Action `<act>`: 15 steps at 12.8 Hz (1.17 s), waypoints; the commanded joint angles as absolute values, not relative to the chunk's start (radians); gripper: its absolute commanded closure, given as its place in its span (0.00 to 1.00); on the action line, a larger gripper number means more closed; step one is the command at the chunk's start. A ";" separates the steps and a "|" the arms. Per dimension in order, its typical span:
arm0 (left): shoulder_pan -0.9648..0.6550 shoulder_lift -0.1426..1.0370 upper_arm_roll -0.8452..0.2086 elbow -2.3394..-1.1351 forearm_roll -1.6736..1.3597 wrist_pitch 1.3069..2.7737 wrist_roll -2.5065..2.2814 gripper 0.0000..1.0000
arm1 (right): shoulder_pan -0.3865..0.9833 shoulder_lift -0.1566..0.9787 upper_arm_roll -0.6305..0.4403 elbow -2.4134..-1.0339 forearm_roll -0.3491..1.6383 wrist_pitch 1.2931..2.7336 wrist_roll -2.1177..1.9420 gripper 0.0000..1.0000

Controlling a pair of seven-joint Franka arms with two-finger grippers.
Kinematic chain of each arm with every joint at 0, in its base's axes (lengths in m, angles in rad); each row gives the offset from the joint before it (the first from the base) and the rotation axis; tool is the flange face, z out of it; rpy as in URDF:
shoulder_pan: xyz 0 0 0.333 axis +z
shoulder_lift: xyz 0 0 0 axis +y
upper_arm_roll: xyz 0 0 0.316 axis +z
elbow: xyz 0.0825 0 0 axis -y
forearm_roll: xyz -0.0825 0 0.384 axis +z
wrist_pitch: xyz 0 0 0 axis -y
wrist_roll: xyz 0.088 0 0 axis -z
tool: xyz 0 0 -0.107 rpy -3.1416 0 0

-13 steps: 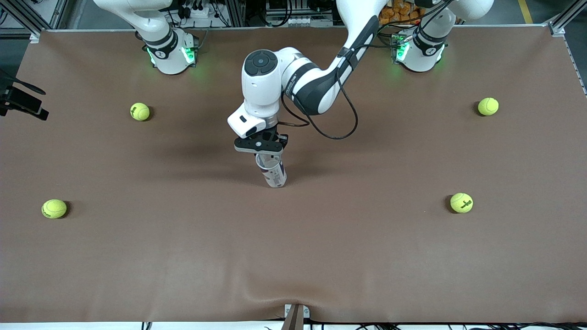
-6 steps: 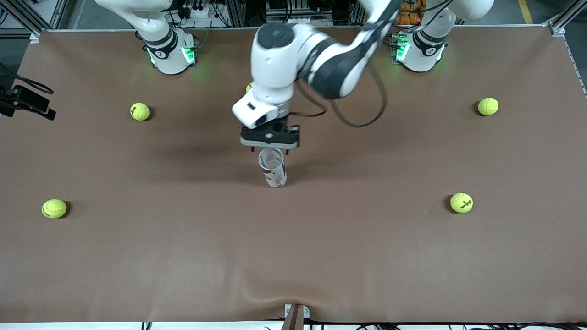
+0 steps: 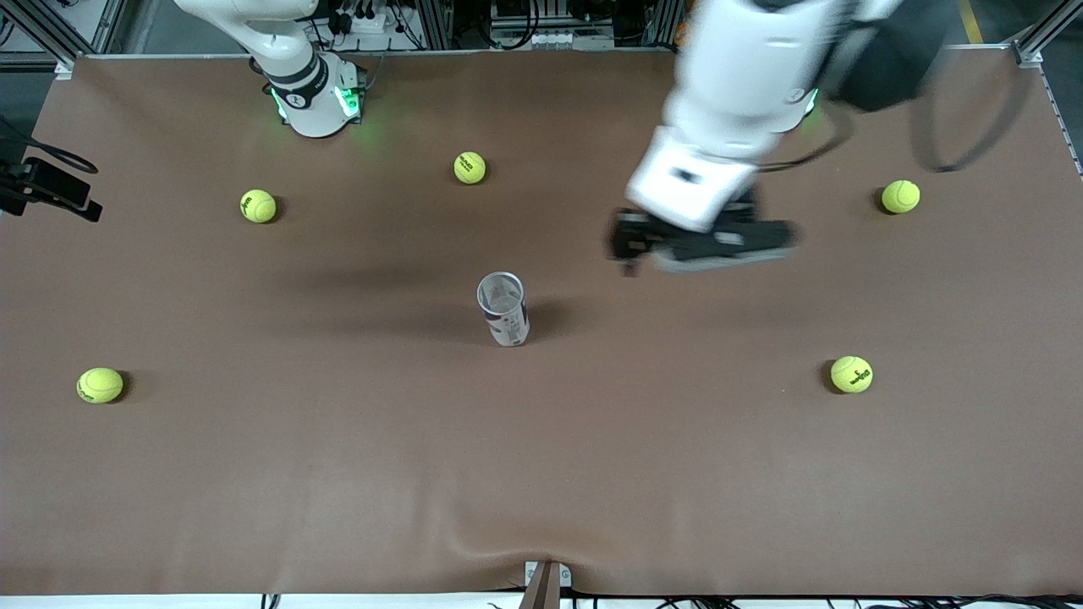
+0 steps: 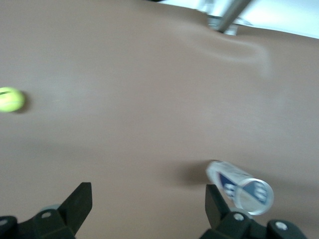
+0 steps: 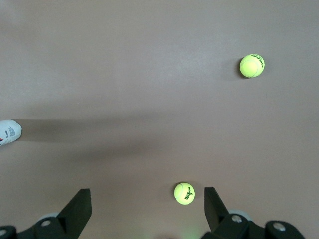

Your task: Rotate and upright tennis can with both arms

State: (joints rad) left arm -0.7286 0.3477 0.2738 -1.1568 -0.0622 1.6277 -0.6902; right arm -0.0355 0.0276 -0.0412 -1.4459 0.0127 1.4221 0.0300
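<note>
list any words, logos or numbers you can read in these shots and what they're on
"Wilson": on the tennis ball in the right wrist view.
Dark print on another ball: too small to read.
Label on the upright tennis can: navy marks, too blurred to read.
Small marks on the robot bases: unreadable.

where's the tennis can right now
In the front view the tennis can stands upright on the middle of the table, open end up, untouched, with the open left gripper in the air nearby.

White arms [image 3: 728, 93], seemingly black hands [image 3: 702, 241]
</note>
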 commanded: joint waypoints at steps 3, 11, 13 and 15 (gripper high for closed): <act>-0.524 0.232 0.256 -1.213 -0.044 1.437 -0.473 0.00 | -0.015 0.012 -0.058 -1.448 0.017 1.414 0.048 0.00; -0.287 0.063 0.253 -1.416 0.023 1.448 -0.140 0.00 | -0.031 0.014 -0.058 -1.447 0.017 1.414 0.046 0.00; -0.255 0.063 0.253 -1.414 0.023 1.451 -0.072 0.00 | -0.031 0.014 -0.057 -1.447 0.017 1.414 0.046 0.00; -0.250 0.063 0.252 -1.408 0.017 1.451 -0.058 0.00 | -0.029 0.014 -0.057 -1.447 0.018 1.416 0.048 0.00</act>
State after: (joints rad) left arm -0.2522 0.0878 0.2693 -1.3851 0.0014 1.4338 -0.0728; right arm -0.0309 0.0276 -0.0563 -1.4458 0.0128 1.4221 0.0303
